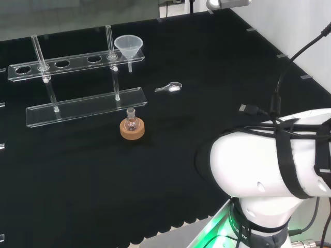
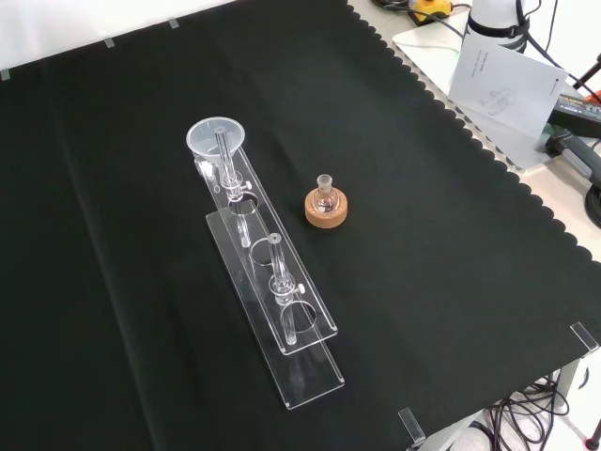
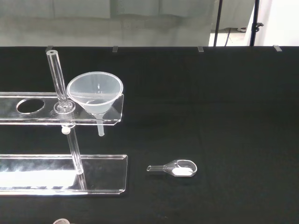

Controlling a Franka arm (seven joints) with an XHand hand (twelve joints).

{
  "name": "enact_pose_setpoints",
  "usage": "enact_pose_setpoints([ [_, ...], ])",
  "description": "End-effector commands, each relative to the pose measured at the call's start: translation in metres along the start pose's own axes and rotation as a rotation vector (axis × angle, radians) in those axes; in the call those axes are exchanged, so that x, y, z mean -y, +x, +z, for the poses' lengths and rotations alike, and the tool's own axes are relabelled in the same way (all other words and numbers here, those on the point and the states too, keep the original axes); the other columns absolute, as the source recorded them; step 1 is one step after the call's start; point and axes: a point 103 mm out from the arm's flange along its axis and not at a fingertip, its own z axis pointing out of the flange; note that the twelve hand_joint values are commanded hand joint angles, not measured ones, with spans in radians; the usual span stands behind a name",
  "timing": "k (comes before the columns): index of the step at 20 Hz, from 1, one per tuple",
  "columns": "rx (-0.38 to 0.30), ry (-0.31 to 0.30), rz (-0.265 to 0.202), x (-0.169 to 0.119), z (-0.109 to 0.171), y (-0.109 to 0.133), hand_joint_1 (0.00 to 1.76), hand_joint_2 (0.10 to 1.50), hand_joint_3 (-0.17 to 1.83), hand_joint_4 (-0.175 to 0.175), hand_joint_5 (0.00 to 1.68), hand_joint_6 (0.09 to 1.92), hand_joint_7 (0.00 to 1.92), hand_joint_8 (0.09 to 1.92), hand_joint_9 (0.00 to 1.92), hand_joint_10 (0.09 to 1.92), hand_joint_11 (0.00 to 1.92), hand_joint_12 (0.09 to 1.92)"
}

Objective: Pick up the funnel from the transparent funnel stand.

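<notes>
Our hand's fingers we cannot tell, open or shut. In the head view, left to right: the clear stand (image 1: pixel 77 62), then the funnel (image 1: pixel 128 47) seated in its end hole. We judge a sideways knock could tip the stand.

I'm seeing the head view looking over the arm across the bench, the front view looking down opposite, the wrist view sitting nearest; all are sharing the funnel stand (image 1: pixel 77 62) (image 2: pixel 272 282) (image 3: pixel 60 109).
</notes>
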Motion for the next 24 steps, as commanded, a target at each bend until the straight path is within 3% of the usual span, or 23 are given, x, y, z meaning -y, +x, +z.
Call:
enact_pose_setpoints([
  [1,0.012,-0.011,0.001,0.0,-0.001,0.001,0.06,1.15,0.34,0.025,0.19,0.09,0.01,0.38,0.12,0.63,0.05,1.35],
  [5,0.026,-0.013,0.008,0.002,-0.002,0.012,0.0,1.21,0.37,0.036,0.19,0.09,0.0,0.32,0.09,0.61,0.0,1.35],
  [15,0.058,0.006,0.034,-0.011,0.006,0.013,0.0,1.21,0.37,0.038,0.2,0.09,0.0,0.31,0.09,0.6,0.0,1.36],
  [20,0.065,0.025,0.037,-0.031,0.018,0.009,0.0,1.21,0.37,0.037,0.2,0.09,0.0,0.31,0.09,0.6,0.0,1.36],
  [24,0.062,0.058,0.011,-0.057,0.029,0.002,0.0,1.21,0.37,0.036,0.2,0.09,0.0,0.31,0.1,0.6,0.0,1.36],
])
